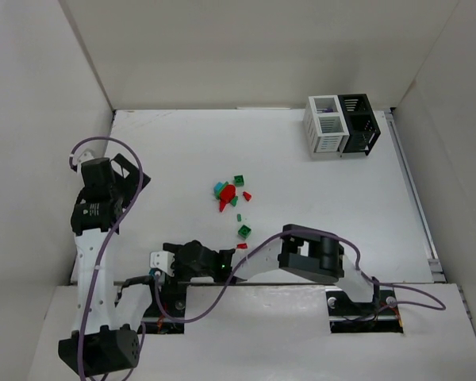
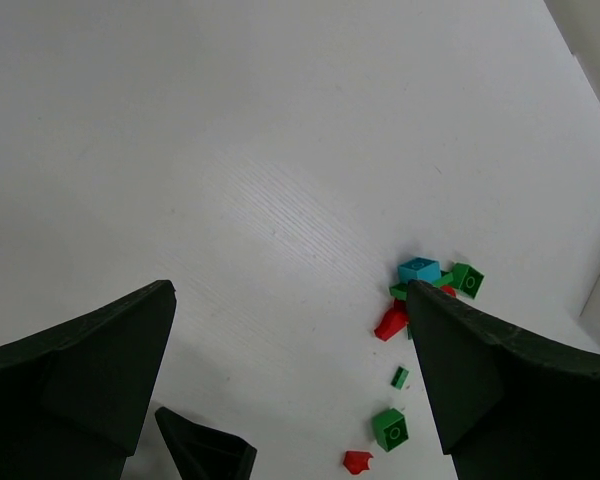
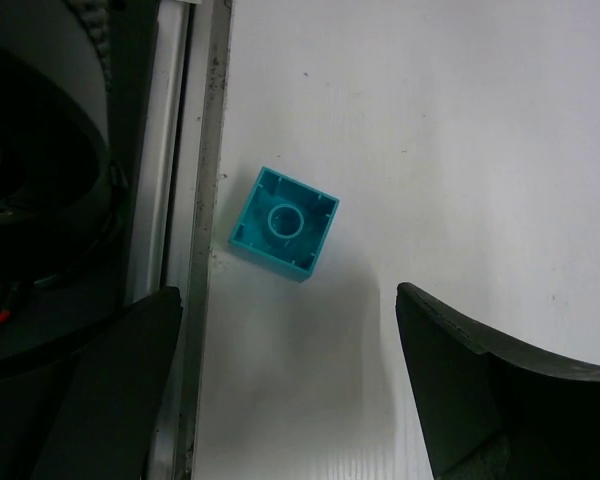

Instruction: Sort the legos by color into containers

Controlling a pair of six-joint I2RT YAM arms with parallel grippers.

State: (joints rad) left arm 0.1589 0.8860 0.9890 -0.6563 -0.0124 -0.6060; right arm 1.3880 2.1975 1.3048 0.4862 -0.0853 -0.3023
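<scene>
On our worktop (image 1: 182, 143) the containers (image 1: 341, 125) sit at the far right corner, contents unclear. Our left claw (image 2: 288, 287) and right claw (image 3: 285, 295) stand spread, holding nothing. The legos (image 1: 230, 194) lie loose mid-worktop, with a teal brick (image 3: 283, 223) at the near edge, so we judge sorting barely begun.

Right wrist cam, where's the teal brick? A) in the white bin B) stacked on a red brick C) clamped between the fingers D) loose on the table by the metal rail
D: the teal brick lies hollow side up on the table beside the metal rail, clear of the open right gripper.
</scene>
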